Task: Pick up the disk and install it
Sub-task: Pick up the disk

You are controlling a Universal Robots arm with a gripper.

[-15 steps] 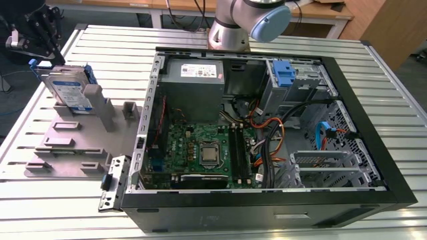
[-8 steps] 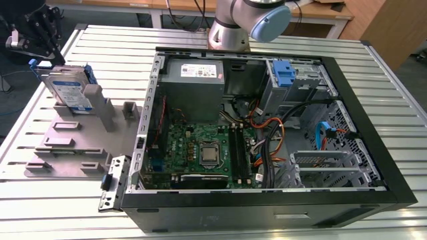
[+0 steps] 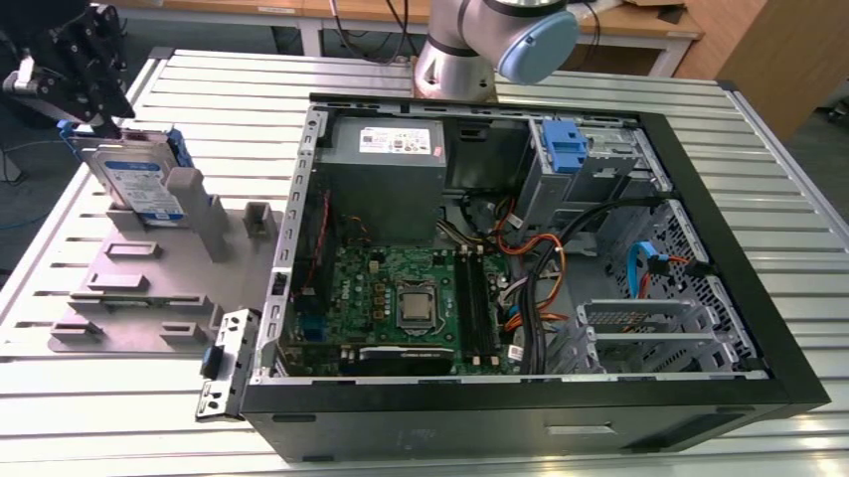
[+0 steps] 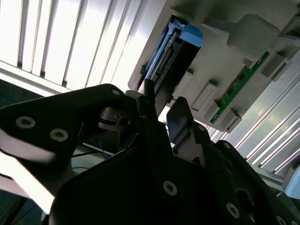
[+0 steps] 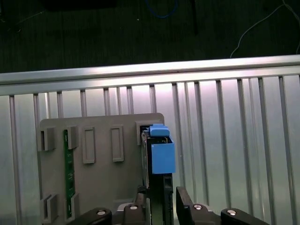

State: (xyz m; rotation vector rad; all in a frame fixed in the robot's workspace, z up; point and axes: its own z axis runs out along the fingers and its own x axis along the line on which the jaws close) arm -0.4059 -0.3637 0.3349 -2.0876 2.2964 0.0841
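— On the table, what's biggest?
— Slatted metal table [image 3: 796, 248] itself. Mid-table, an open computer case [image 3: 789, 378] lies on its side. Grey power supply [image 3: 385, 184] and green motherboard [image 3: 398, 298] are exposed, and a bare blue bracket [image 3: 564, 144] sits in the drive bay. My arm's base [image 3: 458, 50] stands beyond the case.
— Toward the exterior view's left?
— Grey fixture plate [image 3: 146, 288], flat on the slats, just beside the case. The disk [image 3: 139, 184] stands on edge in a slot of that plate, label outward, blue rail along its side.
— Your gripper?
— My gripper [image 3: 106, 99] hangs just above the disk's upper end. It is parted and not closed on anything. In the first wrist view my fingers [image 5: 183, 202] line up one to each side of the disk's [image 5: 161, 157] edge, with a sliver of gap showing on one side. Whether the other finger touches, I cannot tell.
— Anything smaller?
— Green circuit strip [image 5: 69, 173], seated in another slot of the plate, well apart from the disk.
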